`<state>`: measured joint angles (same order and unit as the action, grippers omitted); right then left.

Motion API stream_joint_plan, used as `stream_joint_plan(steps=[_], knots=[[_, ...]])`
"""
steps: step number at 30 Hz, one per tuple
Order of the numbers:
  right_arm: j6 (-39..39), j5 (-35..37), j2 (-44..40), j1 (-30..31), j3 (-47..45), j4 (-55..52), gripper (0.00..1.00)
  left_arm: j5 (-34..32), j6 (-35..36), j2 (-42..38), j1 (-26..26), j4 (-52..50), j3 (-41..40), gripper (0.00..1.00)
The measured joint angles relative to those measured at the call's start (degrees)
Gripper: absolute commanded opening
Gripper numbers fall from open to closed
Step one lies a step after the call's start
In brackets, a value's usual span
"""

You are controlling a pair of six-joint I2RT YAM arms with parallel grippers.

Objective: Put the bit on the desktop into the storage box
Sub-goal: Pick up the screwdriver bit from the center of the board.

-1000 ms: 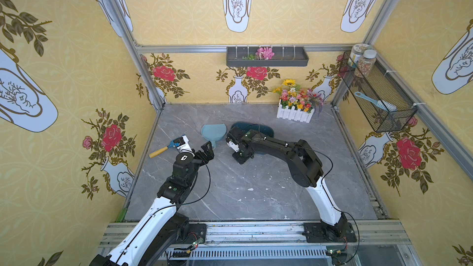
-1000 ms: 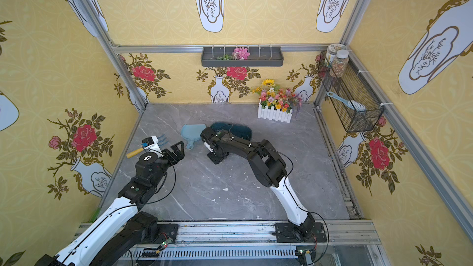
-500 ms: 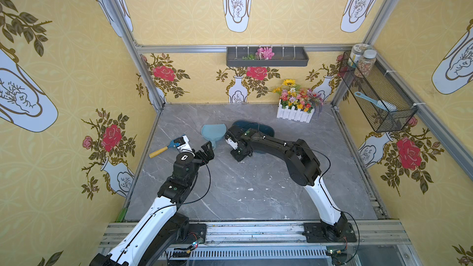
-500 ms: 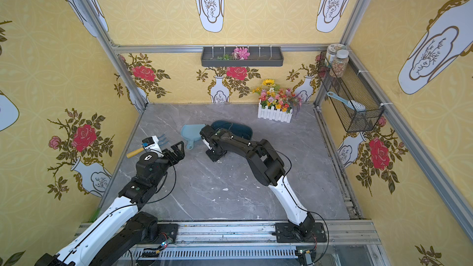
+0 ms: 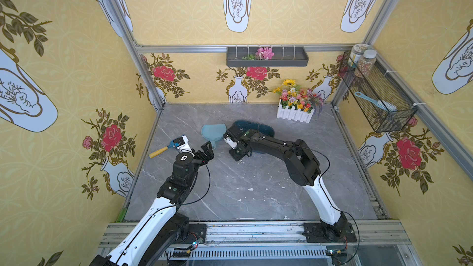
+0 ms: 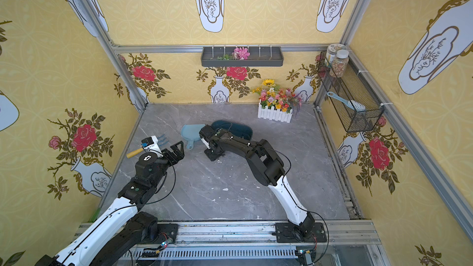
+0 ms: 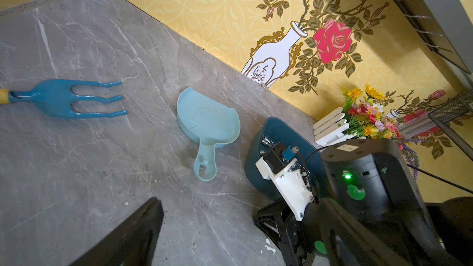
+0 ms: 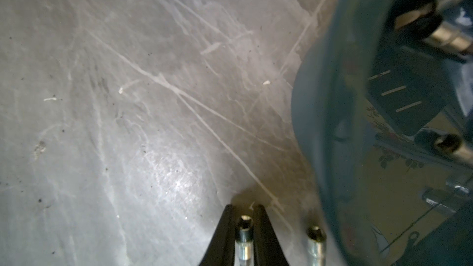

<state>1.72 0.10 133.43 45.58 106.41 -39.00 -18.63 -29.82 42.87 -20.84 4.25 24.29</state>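
1. Setting. A grey marble-look desktop (image 5: 256,175) is enclosed by yellow floral wallpaper (image 5: 179,21). A white flower box (image 5: 294,115) stands at the back, and a wire basket (image 5: 378,103) hangs on the side wall.
2. Container. The dark teal storage box (image 5: 267,131) sits toward the rear centre with a light blue dustpan (image 5: 213,131) just beside it. The left wrist view shows other metal bits (image 7: 266,140) already lying inside.
3. Task object. In the right wrist view, the bit (image 8: 244,236), small and silvery, lies on the desktop just outside the box's rounded wall. A second bit (image 8: 316,241) rests beside it, nearer the wall and untouched.
4. Right gripper (image 8: 244,209). It points down at the desktop, its jaws pressed together on the bit with one black finger on each side.
5. Left gripper (image 5: 208,150). It is spread wide and empty, hovering near a blue hand rake (image 7: 76,98), well apart from the work.
6. Step in hand. This appears to be the moment of grasp: the pinch is made, but no lift is evident.
7. Next move. It calls for a straight rise clear of the rim, a short carry over the wall, and a release above the box floor. The slim, smooth bit may pivot in the pinch, and any sideways drag could knock its close neighbour.
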Motion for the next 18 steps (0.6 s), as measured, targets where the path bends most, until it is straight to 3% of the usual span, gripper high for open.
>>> stream_joint_plan(steps=[8, 18], knots=[[0.0, 0.1, -2.3, 0.0, -1.2, -4.2, 0.16, 0.0, 0.0, -0.1, 0.0, 0.0, 0.0, 1.00], [-0.1, -1.7, -10.9, -2.3, -2.4, -4.8, 0.16, 0.0, 0.0, 1.1, 0.1, 0.0, 0.0, 1.00]])
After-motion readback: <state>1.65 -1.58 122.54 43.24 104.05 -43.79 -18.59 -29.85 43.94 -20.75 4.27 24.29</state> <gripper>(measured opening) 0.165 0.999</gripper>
